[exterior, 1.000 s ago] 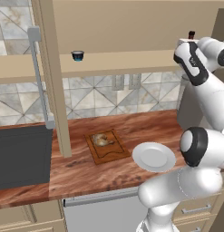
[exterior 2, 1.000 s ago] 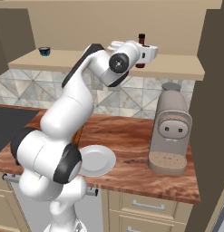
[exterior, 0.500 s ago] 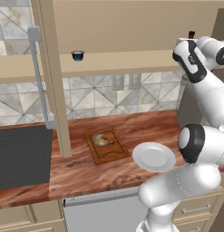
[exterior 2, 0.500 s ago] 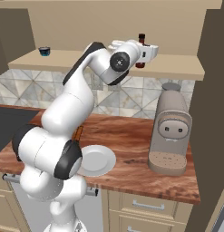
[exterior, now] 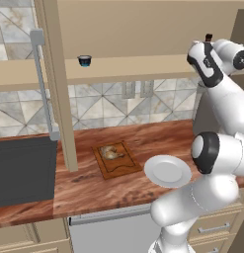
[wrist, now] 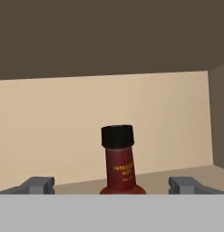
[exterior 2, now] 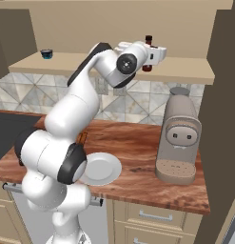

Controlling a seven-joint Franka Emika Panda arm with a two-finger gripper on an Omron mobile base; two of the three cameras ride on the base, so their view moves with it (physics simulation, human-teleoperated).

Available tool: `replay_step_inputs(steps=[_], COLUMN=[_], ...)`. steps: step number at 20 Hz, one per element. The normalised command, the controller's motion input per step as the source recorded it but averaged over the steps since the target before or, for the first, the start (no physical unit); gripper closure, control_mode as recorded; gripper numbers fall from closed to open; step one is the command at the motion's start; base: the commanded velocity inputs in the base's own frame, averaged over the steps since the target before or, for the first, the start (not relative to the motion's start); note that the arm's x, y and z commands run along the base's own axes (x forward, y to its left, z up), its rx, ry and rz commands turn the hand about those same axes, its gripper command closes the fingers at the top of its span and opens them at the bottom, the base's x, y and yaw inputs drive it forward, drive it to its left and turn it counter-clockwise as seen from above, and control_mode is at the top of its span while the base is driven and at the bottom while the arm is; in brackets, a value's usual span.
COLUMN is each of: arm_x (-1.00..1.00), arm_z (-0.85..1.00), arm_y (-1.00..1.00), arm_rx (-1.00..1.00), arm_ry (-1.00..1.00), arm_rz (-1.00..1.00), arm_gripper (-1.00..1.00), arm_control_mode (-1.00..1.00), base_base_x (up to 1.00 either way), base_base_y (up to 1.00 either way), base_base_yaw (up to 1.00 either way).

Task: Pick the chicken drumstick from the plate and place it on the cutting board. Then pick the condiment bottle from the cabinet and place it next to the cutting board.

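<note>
Since the earlier frames almost nothing has shifted: the arm's upper links sit a touch differently at the upper right of the left base view, while the things on the table lie as they did. In the left base view the chicken drumstick (exterior: pixel 110 152) rests on the cutting board (exterior: pixel 117 160) at centre frame, with the white plate (exterior: pixel 168 171) bare just to the right of the board on the reddish table (exterior: pixel 84 183); the two are close, and whether they touch cannot be told. A small dark blue-rimmed cup (exterior: pixel 84 60) stands on the cabinet (exterior: pixel 123 66) shelf at upper left, and the black cap of the condiment bottle (exterior: pixel 208 37) peeks above the arm at upper right. In the right base view the pincer (exterior 2: pixel 157 55) is raised to the shelf at upper centre, just in front of the bottle (exterior 2: pixel 148 50), which stands upright on the shelf; a coffee machine (exterior 2: pixel 179 136) sits on the table at right, the plate (exterior 2: pixel 101 168) at lower left. In the hand view the bottle (wrist: pixel 119 163) stands upright at lower centre, between the two fingertips (wrist: pixel 38 185), which are spread wide with clear gaps to the bottle on both sides, so the pincer is open.
</note>
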Motion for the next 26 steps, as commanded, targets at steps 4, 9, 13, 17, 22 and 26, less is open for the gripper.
replay_step_inputs(steps=[4,9,13,17,22,26], arm_x=[0.10,0.10,0.10,0.09,0.08,0.08], arm_z=[-0.02,-0.02,-0.01,0.00,0.00,-0.01], arm_y=[-0.03,-0.04,-0.04,-0.05,-0.04,-0.04], arm_rx=[0.00,0.00,0.00,0.00,0.00,0.00], arm_ry=[0.00,0.00,0.00,0.00,0.00,0.00], arm_rz=[0.00,0.00,0.00,0.00,0.00,0.00], arm_gripper=[-1.00,-1.00,-1.00,-1.00,-1.00,-1.00], arm_control_mode=[-1.00,-1.00,-1.00,-1.00,-1.00,-1.00], base_base_x=[0.00,0.00,0.00,0.00,0.00,0.00], base_base_y=[0.00,0.00,0.00,0.00,0.00,0.00], base_base_yaw=[0.00,0.00,0.00,0.00,0.00,0.00])
